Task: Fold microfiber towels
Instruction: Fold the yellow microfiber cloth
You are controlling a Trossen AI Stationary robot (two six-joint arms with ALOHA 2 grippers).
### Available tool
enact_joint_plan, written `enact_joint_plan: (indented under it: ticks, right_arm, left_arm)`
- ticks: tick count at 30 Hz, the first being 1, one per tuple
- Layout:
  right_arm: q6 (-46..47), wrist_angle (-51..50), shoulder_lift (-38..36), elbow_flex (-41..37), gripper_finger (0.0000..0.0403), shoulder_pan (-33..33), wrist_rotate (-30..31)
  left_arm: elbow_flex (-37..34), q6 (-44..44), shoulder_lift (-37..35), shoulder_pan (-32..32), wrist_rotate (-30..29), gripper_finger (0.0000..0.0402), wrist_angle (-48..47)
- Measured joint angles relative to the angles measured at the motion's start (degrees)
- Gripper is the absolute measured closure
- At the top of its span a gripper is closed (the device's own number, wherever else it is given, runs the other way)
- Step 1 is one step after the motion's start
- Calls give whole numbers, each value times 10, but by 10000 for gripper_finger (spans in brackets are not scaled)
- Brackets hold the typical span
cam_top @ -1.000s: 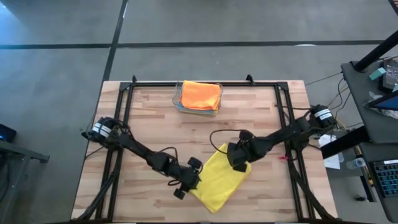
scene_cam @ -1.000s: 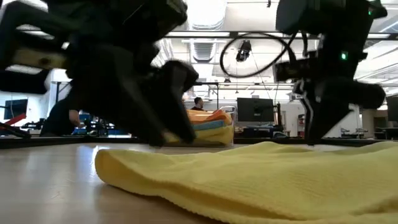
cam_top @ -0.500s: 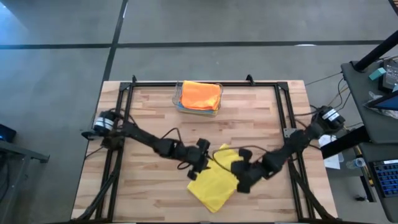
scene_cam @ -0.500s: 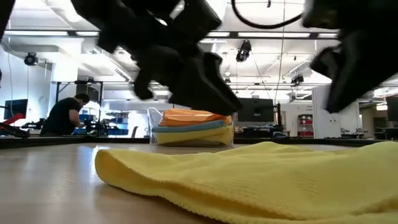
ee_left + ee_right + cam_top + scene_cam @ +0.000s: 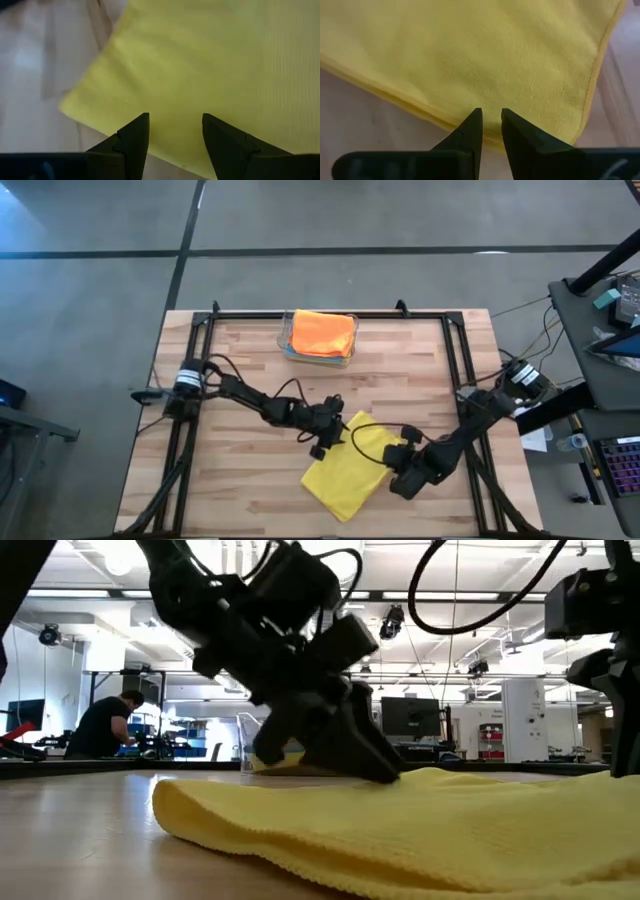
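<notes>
I see 1 yellow towel (image 5: 352,468) folded on the bench (image 5: 240,380), its long axis running diagonally, my left gripper (image 5: 328,438) and right gripper (image 5: 402,468) on either side of it. Both sets of fingers hang parted over its edges, grasping nothing. I judge more folding remains.

The worktop (image 5: 250,480) is a pale wooden butcher-block surface edged by a black metal frame (image 5: 300,313). A yellow towel (image 5: 350,470) lies folded on it near the front edge. At the middle of the far edge stands a clear bin (image 5: 290,345) holding folded cloths, an orange towel (image 5: 322,332) on top.
</notes>
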Motion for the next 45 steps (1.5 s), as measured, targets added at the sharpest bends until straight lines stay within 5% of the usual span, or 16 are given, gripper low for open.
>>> enact_joint_plan:
  ticks: [8, 19, 25, 45]
  right_arm:
    - [-11, -40, 1, -25, 339, -45, 2]
    - [-172, 19, -1, -52, 339, -191, 4]
    - [-242, 29, -1, -51, 339, -246, -1]
    - [-438, 90, 1, -9, 339, -330, -5]
  left_arm:
    - [1, -8, 2, -7, 1, 233, -44]
    - [1, -51, -9, -9, -15, 233, -96]
    - [-3, -69, -44, -9, -80, 233, -188]
    - [-15, -111, -134, -44, -104, 233, -224]
